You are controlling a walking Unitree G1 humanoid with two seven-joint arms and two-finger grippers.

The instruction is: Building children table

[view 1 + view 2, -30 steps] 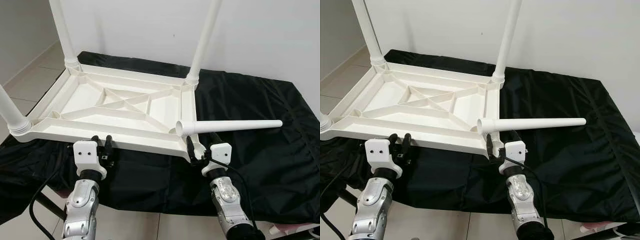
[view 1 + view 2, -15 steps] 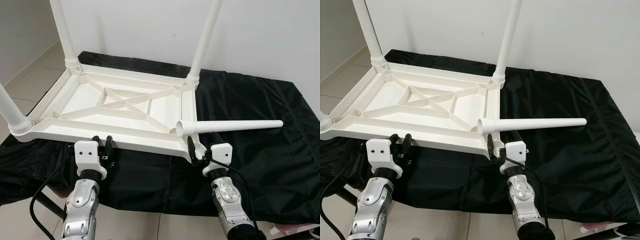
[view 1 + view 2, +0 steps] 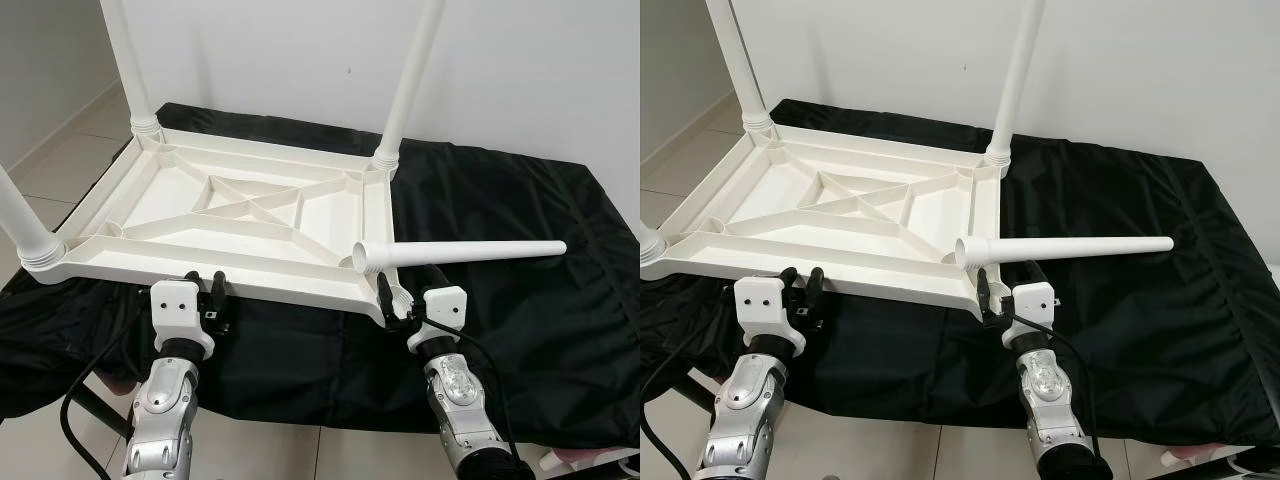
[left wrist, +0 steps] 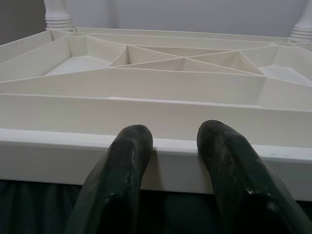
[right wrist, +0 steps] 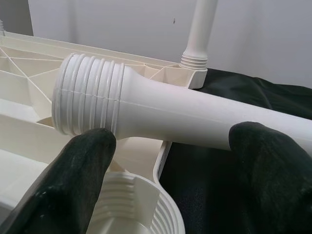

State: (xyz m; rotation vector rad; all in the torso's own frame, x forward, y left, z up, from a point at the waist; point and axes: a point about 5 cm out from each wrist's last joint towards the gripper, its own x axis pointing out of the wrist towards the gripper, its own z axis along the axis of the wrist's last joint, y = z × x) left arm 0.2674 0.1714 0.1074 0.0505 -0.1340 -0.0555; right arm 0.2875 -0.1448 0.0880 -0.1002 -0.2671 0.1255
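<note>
The table top (image 3: 240,215) lies upside down on the black cloth (image 3: 520,300), three legs screwed in, the fourth leg (image 3: 460,252) lying loose by its near right corner. My right gripper (image 3: 393,300) is spread in front of the leg's threaded end, just above the empty socket (image 5: 141,214). I should pinch firmly, tip it upright (threads square), then twist. My left gripper (image 3: 203,290), fingers parted, rests against the near edge.

Home room — tiled floor (image 3: 60,150), white wall (image 3: 520,70)
</note>
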